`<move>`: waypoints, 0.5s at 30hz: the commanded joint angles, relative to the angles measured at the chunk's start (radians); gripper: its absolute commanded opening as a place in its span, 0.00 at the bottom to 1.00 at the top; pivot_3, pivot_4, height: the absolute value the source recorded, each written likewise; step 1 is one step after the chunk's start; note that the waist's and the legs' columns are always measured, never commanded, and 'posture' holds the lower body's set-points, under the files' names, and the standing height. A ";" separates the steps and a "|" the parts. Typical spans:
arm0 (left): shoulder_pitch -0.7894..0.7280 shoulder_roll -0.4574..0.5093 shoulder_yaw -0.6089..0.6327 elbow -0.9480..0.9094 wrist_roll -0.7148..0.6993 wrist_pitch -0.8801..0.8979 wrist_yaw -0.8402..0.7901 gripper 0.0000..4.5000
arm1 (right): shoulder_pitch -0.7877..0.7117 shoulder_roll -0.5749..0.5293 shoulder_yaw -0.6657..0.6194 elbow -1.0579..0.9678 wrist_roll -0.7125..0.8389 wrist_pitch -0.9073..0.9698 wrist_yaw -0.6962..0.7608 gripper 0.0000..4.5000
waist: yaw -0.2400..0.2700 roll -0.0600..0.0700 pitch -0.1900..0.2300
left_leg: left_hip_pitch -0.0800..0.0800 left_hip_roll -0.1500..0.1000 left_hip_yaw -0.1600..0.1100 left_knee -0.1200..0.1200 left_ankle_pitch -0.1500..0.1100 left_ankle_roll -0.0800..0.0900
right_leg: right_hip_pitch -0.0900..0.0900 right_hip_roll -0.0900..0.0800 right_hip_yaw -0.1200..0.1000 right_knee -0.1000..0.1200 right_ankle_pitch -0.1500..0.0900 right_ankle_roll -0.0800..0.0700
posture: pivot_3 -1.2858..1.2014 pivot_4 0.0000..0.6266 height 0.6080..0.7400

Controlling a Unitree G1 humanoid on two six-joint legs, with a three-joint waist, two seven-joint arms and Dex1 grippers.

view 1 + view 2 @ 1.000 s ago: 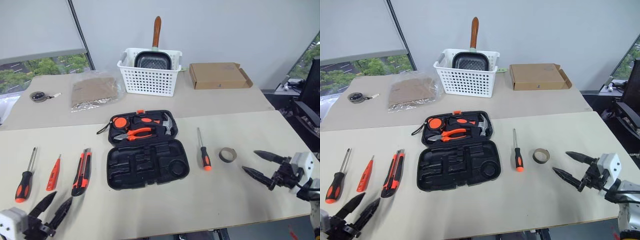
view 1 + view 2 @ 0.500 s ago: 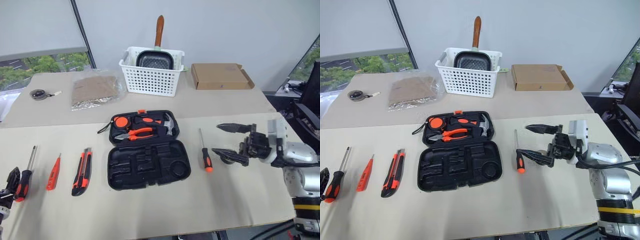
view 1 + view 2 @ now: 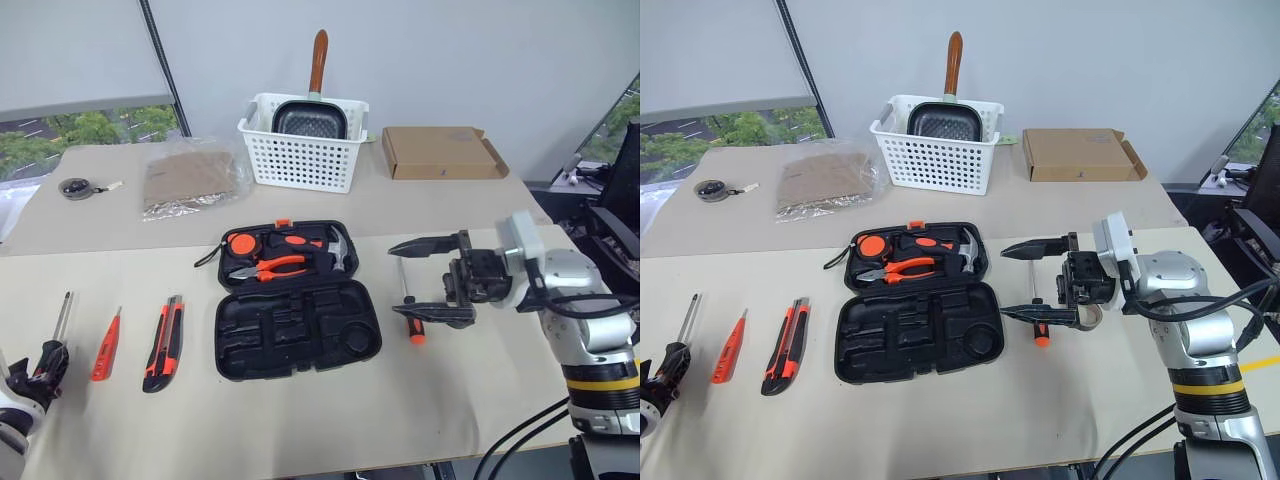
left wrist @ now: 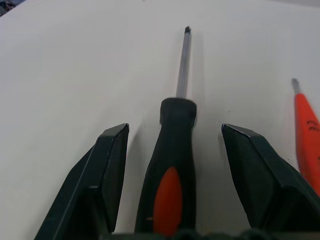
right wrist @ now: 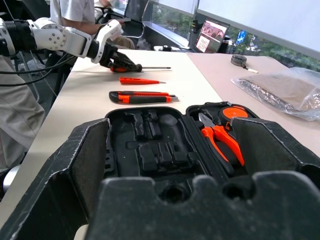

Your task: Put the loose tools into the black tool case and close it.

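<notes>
Step in hand, by judgement: first pick-up, nothing yet stowed. Left gripper [image 4: 172,150] spread apart, straddling the handle of the left screwdriver [image 4: 172,170] lying flat on the table [image 3: 300,420], not yet clamped on it. Right gripper [image 3: 420,280] gaping wide and empty, poised above the second screwdriver [image 3: 409,318] just beside the black tool case [image 3: 295,325]. Case lying open at table centre, lower recesses vacant. Tester pen [image 3: 105,345] and utility knife [image 3: 163,343] lying left of the case. Next move: close left fingers on the handle, lift, carry to a matching recess.
</notes>
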 commanded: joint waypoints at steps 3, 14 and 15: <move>-0.032 0.003 0.067 0.035 -0.028 0.047 0.017 0.70 | -0.012 -0.005 -0.023 -0.023 0.010 -0.005 -0.003 0.99 | 0.000 0.000 0.000 | 0.000 0.000 0.000 0.000 0.000 0.000 | 0.000 0.000 0.000 0.000 0.000 0.000 | 0.52 0.24 0.70; -0.103 -0.029 0.141 0.061 -0.106 -0.035 -0.067 0.22 | -0.001 -0.002 -0.036 -0.015 0.005 -0.025 -0.010 1.00 | -0.002 0.000 0.000 | 0.000 0.000 0.000 0.000 0.000 -0.001 | 0.000 0.000 0.000 0.001 0.000 0.000 | 0.52 0.24 0.70; -0.119 -0.040 0.149 0.033 -0.129 -0.066 -0.093 0.22 | 0.001 -0.002 -0.038 -0.014 0.005 -0.026 -0.011 1.00 | -0.001 -0.001 0.000 | 0.000 0.000 0.000 0.000 0.000 -0.001 | 0.000 0.000 0.000 0.001 0.000 0.000 | 0.52 0.24 0.70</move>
